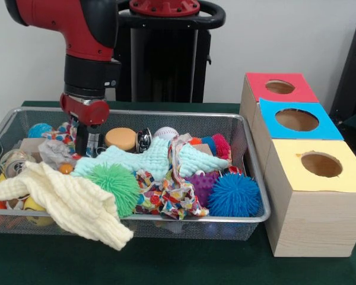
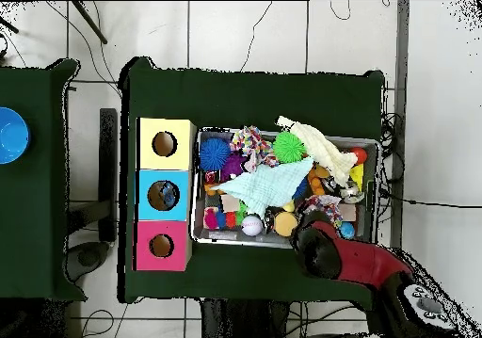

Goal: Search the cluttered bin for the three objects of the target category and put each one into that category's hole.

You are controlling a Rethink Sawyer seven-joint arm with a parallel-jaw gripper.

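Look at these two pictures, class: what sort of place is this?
Probably a robotics lab: a red robot arm reaches into a wire bin of toys beside three sorting boxes on a green-covered table.

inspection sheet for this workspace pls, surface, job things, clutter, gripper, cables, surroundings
surface: dark green cloth table, holding basket and boxes
job's things: silver wire mesh basket, heaped full; blue card panel with round hole on the middle pale wooden box, something showing inside it from overhead; crinkly see-through plastic pieces: one seen in the basket, beside the gripper
clutter: pale yellow knitted cloth draped over the basket's near rim; mint knitted cloth; green spiky ball; blue spiky ball
gripper: gripper down in the basket's far corner, fingers hidden
cables: black cables on the tiled floor
surroundings: blue bowl on a neighbouring table
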